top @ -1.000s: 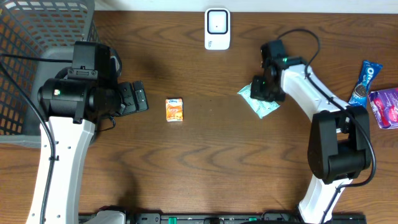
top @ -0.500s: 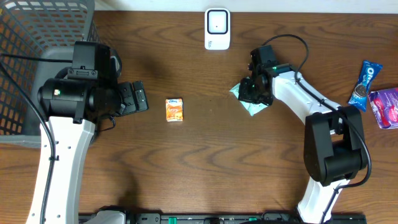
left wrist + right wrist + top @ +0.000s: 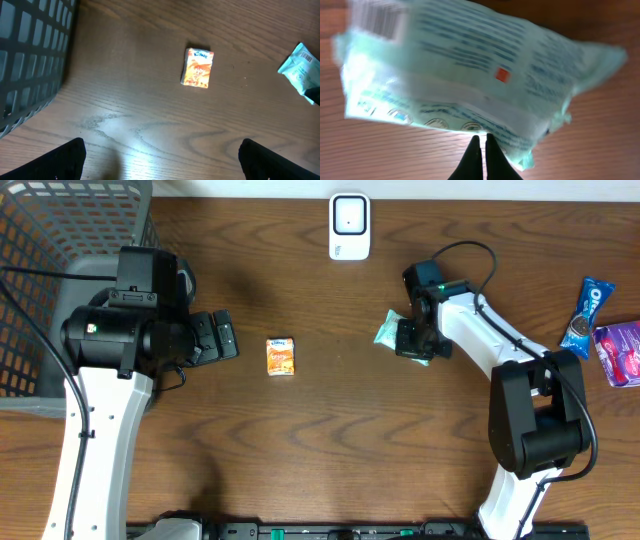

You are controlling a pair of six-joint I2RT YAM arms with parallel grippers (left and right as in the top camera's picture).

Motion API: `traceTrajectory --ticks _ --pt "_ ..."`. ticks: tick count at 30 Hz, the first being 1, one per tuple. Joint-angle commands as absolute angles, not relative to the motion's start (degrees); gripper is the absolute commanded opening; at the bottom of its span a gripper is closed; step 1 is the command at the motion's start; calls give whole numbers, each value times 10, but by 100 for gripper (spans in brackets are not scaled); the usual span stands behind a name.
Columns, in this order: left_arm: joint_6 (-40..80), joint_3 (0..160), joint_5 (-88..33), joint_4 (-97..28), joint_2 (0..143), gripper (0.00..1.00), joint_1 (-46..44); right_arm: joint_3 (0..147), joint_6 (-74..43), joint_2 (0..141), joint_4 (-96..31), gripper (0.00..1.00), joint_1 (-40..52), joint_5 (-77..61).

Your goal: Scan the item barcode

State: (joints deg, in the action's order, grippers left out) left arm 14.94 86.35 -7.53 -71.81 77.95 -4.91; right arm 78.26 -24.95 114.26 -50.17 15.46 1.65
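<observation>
Packet (image 3: 470, 70): a pale green film pouch, right of centre and apparently lifted off the desk (image 3: 340, 440). The right jaws are fully closed on one thin edge of it. The barcode (image 3: 379, 20) sits at the corner farthest from the grip. The scanner (image 3: 349, 226) stands at the far edge, left of the packet, near it but apart.

Risks, in my judgement:
- The hold is on a sliver of slick film, so a quick wrist turn could let it slip out.
- The pouch hangs limp, so the barcode corner may fold or face away from the scanner window and give no read.

The left jaws stand wide and empty, well to the left. The orange box (image 3: 281, 356) lies between them and the packet and poses no obstruction.
</observation>
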Motion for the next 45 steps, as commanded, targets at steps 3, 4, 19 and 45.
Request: traceTrajectory --ticks 3,4,19,45 --pt "142 875 -72 -720 779 98 -48 773 -246 1151 -517 1 149 93" --pt "142 875 -72 -720 779 98 -48 774 -246 1151 -517 1 147 96" --pt "142 875 -72 -720 779 98 -48 865 -281 1151 -532 1 94 11" --pt "142 875 -72 -720 779 98 -48 792 -278 1137 -442 40 125 14"
